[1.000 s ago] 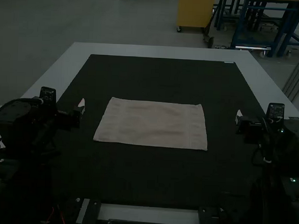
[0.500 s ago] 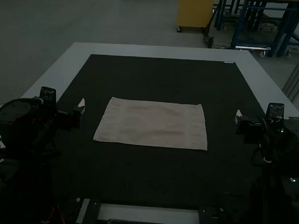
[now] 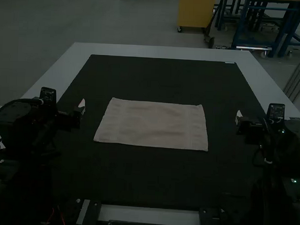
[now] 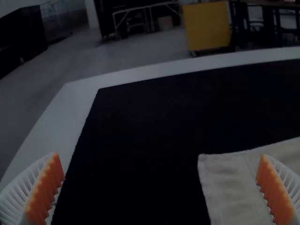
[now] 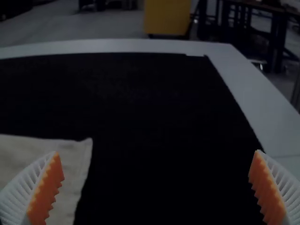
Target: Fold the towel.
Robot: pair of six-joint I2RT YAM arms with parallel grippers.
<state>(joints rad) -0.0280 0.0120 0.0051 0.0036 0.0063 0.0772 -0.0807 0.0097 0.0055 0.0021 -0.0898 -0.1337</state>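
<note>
A: ok so where's the towel (image 3: 152, 125) at?

B: Lying flat around the middle of the dark mat (image 3: 148, 176), pale, longer side to side than front to back. No big bunches that I can see. There's a woven-looking band running near each short end, and the far right corner makes a tiny point. Can't tell how many layers thick it is, tbh.

A: anything grabbing it?

B: Nope. Left gripper (image 3: 81, 106) hangs off past the towel's left end, apart from it. In its wrist view the orange pads (image 4: 46, 192) are spread super wide with nothing between them.

A: and the other one?

B: Same deal, mirrored. Right gripper (image 3: 239, 117) is out beyond the right end, not touching the cloth, fingers (image 5: 267, 187) spread wide and empty too.

A: what's under all that?

B: The mat sits on a light-coloured table (image 3: 152, 51), with its pale border running along the far edge and both sides.
</note>
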